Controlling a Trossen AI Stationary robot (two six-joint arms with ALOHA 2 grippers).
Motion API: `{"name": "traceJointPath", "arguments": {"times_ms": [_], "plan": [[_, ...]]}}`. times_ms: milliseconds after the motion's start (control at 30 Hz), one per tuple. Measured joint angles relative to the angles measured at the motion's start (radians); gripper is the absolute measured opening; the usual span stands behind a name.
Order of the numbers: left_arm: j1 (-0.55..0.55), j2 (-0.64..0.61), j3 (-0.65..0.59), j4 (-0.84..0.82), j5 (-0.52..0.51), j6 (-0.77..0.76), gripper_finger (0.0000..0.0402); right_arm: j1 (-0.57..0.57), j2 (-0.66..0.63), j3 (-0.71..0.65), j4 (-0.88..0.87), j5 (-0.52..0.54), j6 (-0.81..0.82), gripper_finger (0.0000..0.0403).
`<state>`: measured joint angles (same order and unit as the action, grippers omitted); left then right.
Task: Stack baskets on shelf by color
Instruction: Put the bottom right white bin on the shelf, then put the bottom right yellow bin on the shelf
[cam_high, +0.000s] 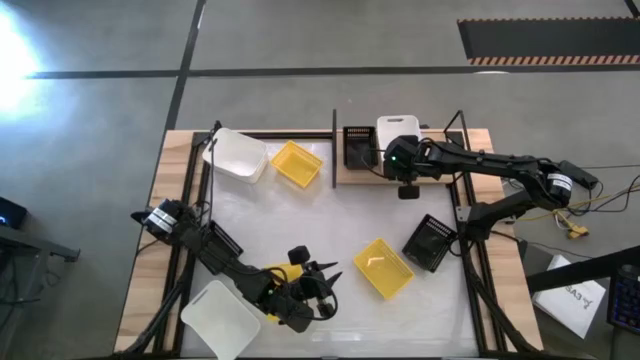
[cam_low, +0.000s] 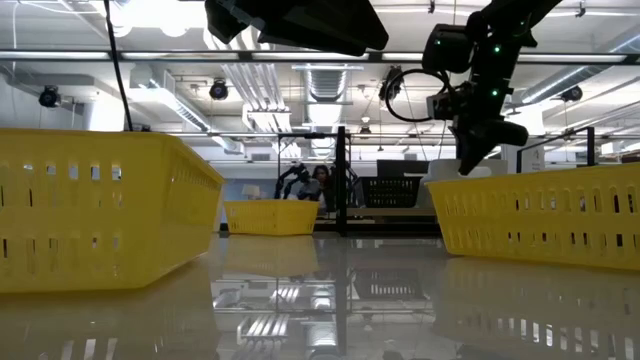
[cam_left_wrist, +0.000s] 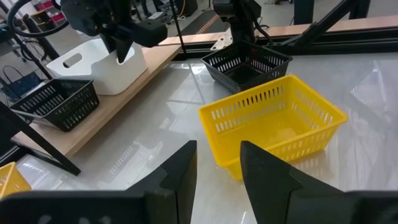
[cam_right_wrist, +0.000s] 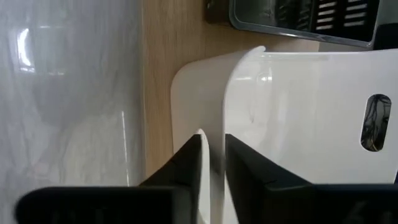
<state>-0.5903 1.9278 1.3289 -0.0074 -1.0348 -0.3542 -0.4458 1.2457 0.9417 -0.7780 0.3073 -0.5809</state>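
Observation:
A white basket (cam_high: 398, 133) stands on its bottom on the pale wood shelf (cam_high: 470, 172) at the table's far side, beside a black basket (cam_high: 357, 148). My right gripper (cam_right_wrist: 213, 146) slants down over the white basket's near wall, one finger inside and one outside, slightly open. My left gripper (cam_left_wrist: 217, 149) hovers open and holds nothing near the table's front edge, facing a yellow basket (cam_left_wrist: 273, 121). Another black basket (cam_high: 431, 242) sits on the table behind it. My right gripper straddles the white basket's near wall (cam_right_wrist: 214, 124) close to a rounded corner, coming from above and slanting down. A narrow gap shows between its fingers (cam_right_wrist: 189, 155). I cannot tell whether they touch the wall. The basket stands level on the shelf.
A white basket (cam_high: 237, 155) and a yellow one (cam_high: 297, 163) sit at the far left. Another white basket (cam_high: 222, 318) lies at the near left corner, and a yellow one (cam_high: 280, 272) lies partly under my left arm. Black upright rods (cam_high: 334, 130) rise from the shelf.

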Motion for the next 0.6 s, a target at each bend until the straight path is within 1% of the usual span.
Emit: {"name": "traceJointPath", "arguments": {"times_ms": [100, 167, 233, 300, 400, 500, 600], "plan": [[0.0, 0.0, 0.0, 0.0, 0.0, 0.0, 0.0107, 0.0, -0.001, 0.004, -0.01, 0.028, -0.005, 0.0104], [0.0, 0.0, 0.0, 0.0, 0.0, 0.0, 0.0107, 0.007, -0.001, 0.035, -0.064, 0.059, 0.023, 0.012], [0.0, 0.0, 0.0, 0.0, 0.0, 0.0, 0.0107, 0.015, -0.001, 0.088, -0.145, 0.066, 0.067, 0.013], [0.0, 0.0, 0.0, 0.0, 0.0, 0.0, 0.0107, 0.026, -0.001, 0.153, -0.247, 0.066, 0.145, 0.0135], [0.0, 0.0, 0.0, 0.0, 0.0, -0.001, 0.0107, 0.063, -0.004, 0.256, -0.401, 0.062, 0.318, 0.0135], [0.0, 0.0, 0.0, 0.0, 0.0, -0.004, 0.0107, 0.152, -0.024, 0.323, -0.519, 0.059, 0.468, 0.0129], [0.0, 0.0, 0.0, 0.0, 0.0, -0.006, 0.0107, 0.31, -0.065, 0.336, -0.561, 0.052, 0.6, 0.012]]}}
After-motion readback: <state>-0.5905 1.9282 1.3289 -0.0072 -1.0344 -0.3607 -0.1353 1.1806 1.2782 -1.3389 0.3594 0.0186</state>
